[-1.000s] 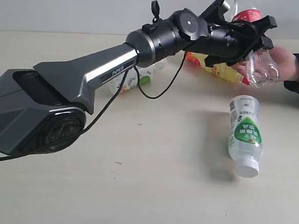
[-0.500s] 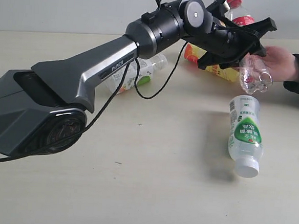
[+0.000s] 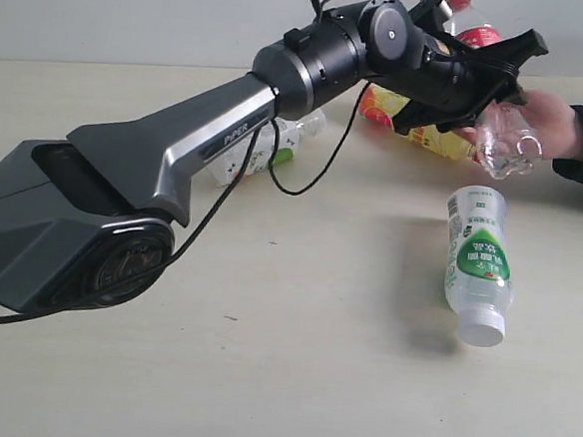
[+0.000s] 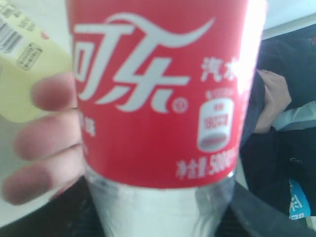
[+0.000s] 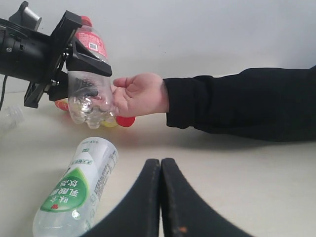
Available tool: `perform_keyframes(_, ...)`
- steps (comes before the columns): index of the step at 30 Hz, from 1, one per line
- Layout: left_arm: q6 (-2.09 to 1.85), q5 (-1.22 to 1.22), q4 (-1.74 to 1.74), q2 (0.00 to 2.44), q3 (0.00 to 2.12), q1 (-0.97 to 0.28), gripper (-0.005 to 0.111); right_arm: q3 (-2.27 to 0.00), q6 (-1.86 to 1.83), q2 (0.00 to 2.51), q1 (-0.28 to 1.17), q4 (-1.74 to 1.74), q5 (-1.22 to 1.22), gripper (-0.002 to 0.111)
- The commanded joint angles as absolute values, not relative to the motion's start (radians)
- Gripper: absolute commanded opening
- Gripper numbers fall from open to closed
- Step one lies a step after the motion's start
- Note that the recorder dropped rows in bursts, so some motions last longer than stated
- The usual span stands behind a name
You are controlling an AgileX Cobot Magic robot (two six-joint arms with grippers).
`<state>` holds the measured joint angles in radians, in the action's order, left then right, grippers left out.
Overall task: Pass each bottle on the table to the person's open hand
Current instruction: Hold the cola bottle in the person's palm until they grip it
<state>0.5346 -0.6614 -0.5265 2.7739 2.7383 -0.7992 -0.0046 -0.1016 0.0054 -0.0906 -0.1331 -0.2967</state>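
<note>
The left end effector is clamped on the clear bottle with the red label, its jaws gripping the upper body around the label. It holds the bottle clear of the tabletop, near the far right corner. The bottle is tilted, red cap up and ribbed base down. The base sits against the person's open hand, which reaches in from the right edge in a dark sleeve. In the left wrist view the person's fingers show beside the red label.

The right end effector has its two dark jaws pressed together with nothing between them. It is well above the tabletop and does not appear in the exterior view.

The green-white bottle lies on its side in the right part of the tabletop. It is nearer the front edge than the hand, and its white cap points toward that edge.

The yellow bottle lies toward the far edge, partly hidden behind the left end effector and the held bottle. Its red cap shows just below the hand in the right wrist view.

The short white-labelled bottle lies near the middle of the far edge, mostly behind the left arm and its black cable.
</note>
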Motion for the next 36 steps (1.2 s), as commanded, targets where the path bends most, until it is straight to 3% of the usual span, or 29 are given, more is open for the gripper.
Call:
perform_keyframes(1,0.557,-0.555,-0.495,2.766,2.756,-0.824,0.0,0.0,-0.103,0.0,-0.088,-0.132,-0.29,0.0)
perform_keyframes(24,0.587,-0.619,-0.454,2.797,2.756,-0.805,0.0,0.0,-0.103,0.0,-0.088,-0.132,-0.29,0.0)
perform_keyframes(36,0.515,-0.6,-0.605,2.841,2.756,-0.779,0.0,0.0,-0.103,0.0,-0.088,-0.132,-0.29,0.0)
